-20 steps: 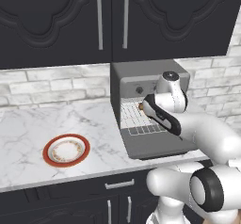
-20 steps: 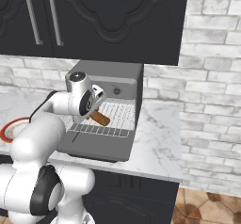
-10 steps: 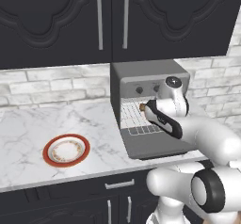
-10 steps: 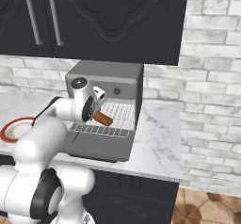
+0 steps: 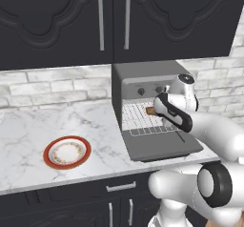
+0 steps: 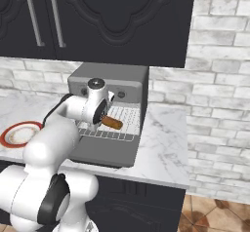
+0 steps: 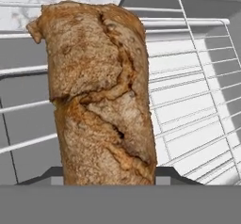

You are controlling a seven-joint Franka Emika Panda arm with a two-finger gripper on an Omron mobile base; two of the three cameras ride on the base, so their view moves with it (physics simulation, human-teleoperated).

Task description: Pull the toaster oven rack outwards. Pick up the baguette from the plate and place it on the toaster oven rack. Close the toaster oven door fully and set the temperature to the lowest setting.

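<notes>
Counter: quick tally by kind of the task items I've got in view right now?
Toaster oven: 1
Toaster oven rack: 1
Toaster oven door: 1
Baguette: 1
Plate: 1
Total: 5

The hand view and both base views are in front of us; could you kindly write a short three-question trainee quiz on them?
1. True or false: the small golden-brown baguette lies on the round red-rimmed plate.
2. The flat grey drop-down toaster oven door is: A) shut, B) open and lying flat, C) half raised.
3. Fill in: the baguette is held over the silvery wire ____ of the boxy grey toaster oven.

Key: 1 false, it is in the gripper; 2 B; 3 rack.
</notes>
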